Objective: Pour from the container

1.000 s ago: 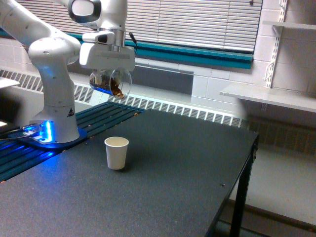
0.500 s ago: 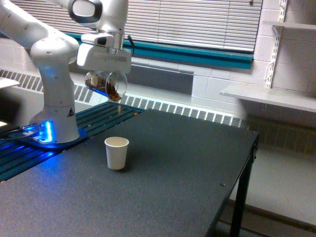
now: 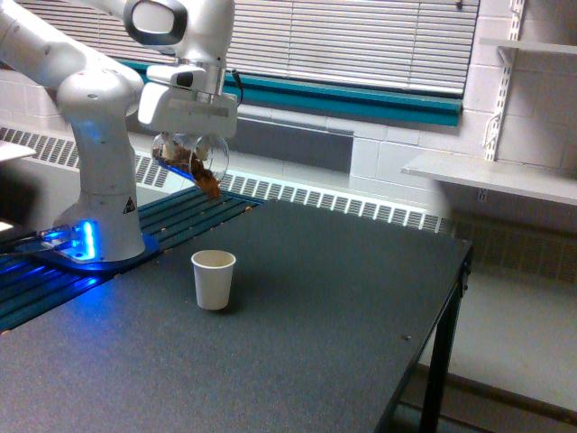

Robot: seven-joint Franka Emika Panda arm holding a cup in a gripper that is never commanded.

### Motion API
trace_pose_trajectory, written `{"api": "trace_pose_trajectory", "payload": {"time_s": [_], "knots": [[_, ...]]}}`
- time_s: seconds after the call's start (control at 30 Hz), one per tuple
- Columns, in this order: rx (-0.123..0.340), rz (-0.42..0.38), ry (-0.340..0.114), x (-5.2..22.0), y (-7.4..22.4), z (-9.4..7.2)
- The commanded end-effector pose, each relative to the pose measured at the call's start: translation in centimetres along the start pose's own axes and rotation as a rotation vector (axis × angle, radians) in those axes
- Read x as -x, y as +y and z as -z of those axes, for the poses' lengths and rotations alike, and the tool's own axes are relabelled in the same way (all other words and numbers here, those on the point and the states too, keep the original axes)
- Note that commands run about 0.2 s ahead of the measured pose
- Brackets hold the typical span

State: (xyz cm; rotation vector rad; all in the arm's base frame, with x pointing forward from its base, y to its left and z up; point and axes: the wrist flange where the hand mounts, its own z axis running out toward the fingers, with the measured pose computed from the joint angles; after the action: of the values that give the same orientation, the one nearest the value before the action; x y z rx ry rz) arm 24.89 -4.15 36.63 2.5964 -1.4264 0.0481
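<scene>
Clear plastic identifies the container [image 3: 189,159], clamped in my gripper [image 3: 187,144] and tipped steeply, mouth toward the exterior view's right. Brown lumps [image 3: 207,183] sit at its lip, high above the white paper cup [image 3: 213,280] on the table [image 3: 315,325]. I judge pouring begun; next I hold alignment over the cup and increase tilt gradually.

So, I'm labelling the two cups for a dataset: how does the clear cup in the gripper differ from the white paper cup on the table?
The clear cup is see-through, with brown lumpy bits at its lip; the white paper cup is opaque, its inside seen only through the mouth. The clear cup is tipped steeply, held in the gripper in the air; the paper cup stands upright on the table, untouched. Both are round with open mouths.
</scene>
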Motion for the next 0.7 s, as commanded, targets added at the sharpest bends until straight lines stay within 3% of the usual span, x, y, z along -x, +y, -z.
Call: {"api": "trace_pose_trajectory", "payload": {"time_s": [0.03,0.7], "knots": [[0.038,0.012,-0.005,0.87,0.14,-1.45],[0.066,0.033,-0.011,1.26,-0.19,-2.1]]}}
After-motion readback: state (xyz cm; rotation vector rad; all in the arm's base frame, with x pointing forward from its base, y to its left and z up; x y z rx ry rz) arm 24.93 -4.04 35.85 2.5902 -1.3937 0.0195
